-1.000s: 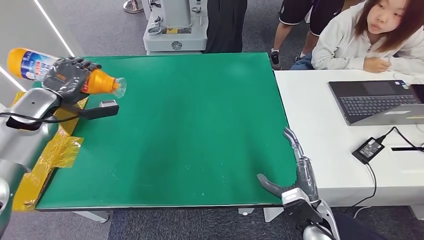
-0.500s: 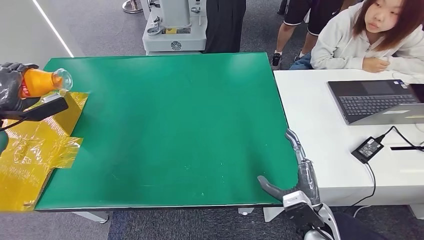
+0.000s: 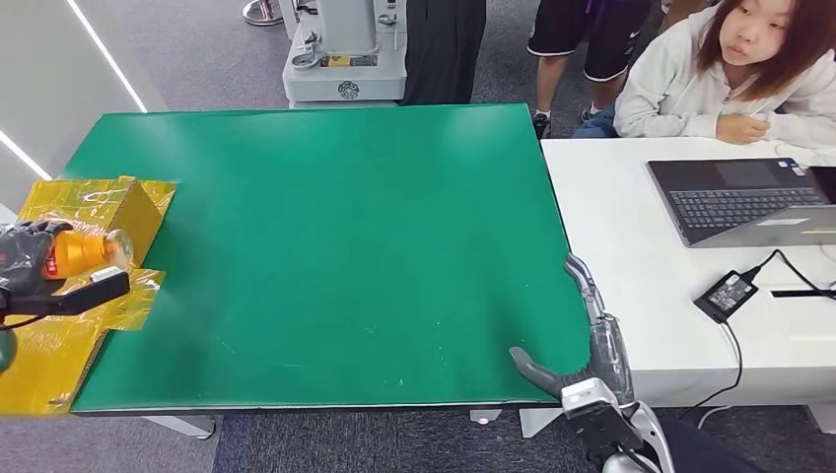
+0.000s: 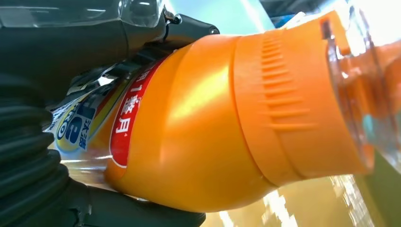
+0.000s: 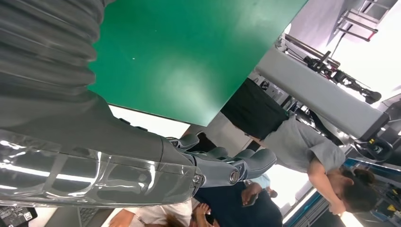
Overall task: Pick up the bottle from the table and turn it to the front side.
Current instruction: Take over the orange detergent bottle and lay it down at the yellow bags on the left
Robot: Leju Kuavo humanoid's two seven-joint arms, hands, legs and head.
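The left hand [image 3: 25, 258] is closed around the orange plastic bottle with a printed label and a clear cap [image 4: 227, 118], which lies sideways in its fingers above the yellow foil sheet [image 3: 94, 202] at the edge of the green counter [image 3: 345, 236]. The bottle looks rigid and smooth, probably a little slippery, and not heavy. The labelled body is the safest place to hold; the narrow capped end, which sticks out beyond the fingers, gives less grip. The right hand [image 3: 582, 345] hangs empty with fingers apart.
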